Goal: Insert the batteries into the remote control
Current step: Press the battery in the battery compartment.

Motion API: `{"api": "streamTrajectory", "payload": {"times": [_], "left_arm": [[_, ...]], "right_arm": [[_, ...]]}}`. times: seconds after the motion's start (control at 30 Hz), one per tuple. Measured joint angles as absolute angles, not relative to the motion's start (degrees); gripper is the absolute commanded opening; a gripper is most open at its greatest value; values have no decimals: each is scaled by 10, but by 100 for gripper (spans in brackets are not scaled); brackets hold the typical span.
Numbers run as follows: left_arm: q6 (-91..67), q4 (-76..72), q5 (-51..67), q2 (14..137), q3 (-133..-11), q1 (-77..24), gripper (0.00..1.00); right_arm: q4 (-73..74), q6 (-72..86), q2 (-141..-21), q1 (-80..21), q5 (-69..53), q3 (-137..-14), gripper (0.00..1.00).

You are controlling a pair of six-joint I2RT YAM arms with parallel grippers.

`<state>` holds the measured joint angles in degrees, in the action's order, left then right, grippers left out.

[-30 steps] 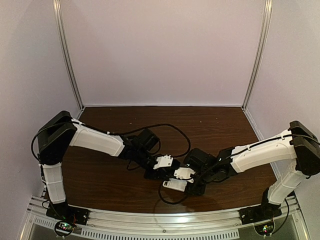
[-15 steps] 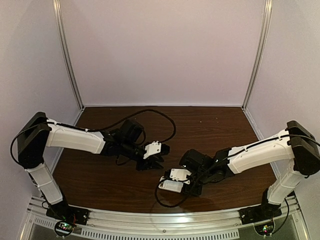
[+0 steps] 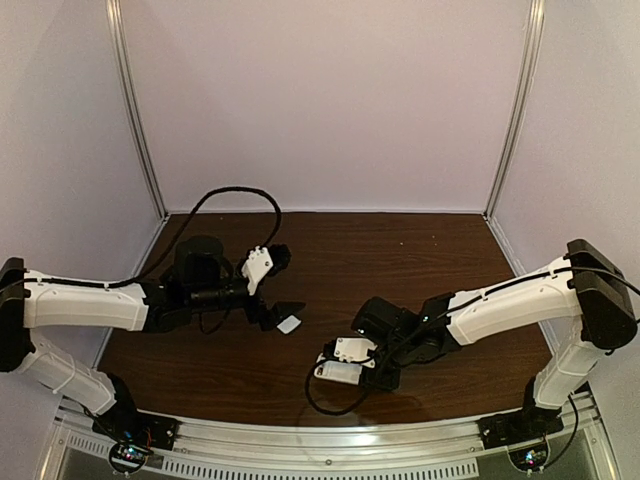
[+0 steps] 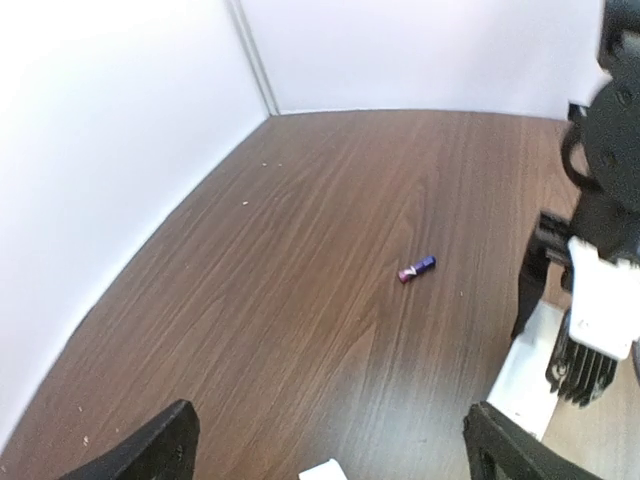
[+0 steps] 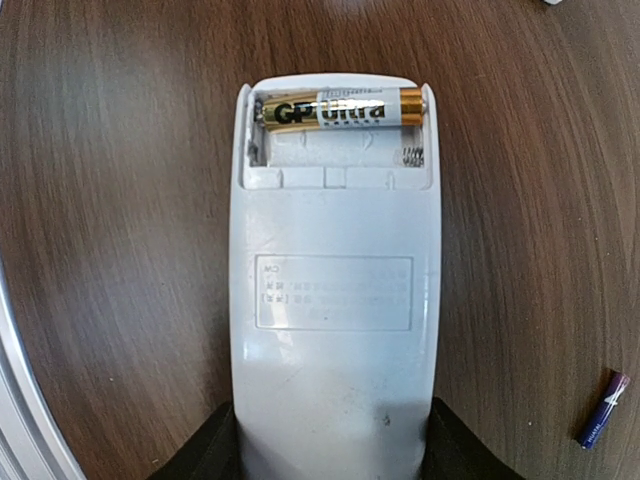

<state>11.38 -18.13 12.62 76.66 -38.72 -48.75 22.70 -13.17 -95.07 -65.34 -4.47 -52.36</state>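
The remote control lies back-up on the table, its battery bay uncovered. A gold-brown battery sits in the bay's upper slot; the lower slot holds only a spring. My right gripper is shut on the remote's near end, and in the top view the remote shows at the front centre. The dark blue-purple battery lies loose on the wood. My left gripper hangs open at the left with nothing between its fingers.
A small flat white piece lies on the table just below the left gripper, and it shows again at the bottom edge of the left wrist view. White walls enclose the table on three sides. The right arm's cable loops near the front rail.
The left arm has drawn back to the left, away from the remote, and its gripper has opened wide. The small white piece now lies on the table. The right gripper shifted slightly left with the remote.
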Motion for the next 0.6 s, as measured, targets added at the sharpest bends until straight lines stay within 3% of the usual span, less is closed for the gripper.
{"api": "streamTrajectory", "payload": {"times": [0.47,0.6], "left_arm": [[-5,-135,6,766,-417,-487,97],[-7,-131,-4,766,-417,-487,97]], "right_arm": [[239,-139,-953,-655,-29,-531,62],[239,-145,-964,-656,-30,-535,75]]}}
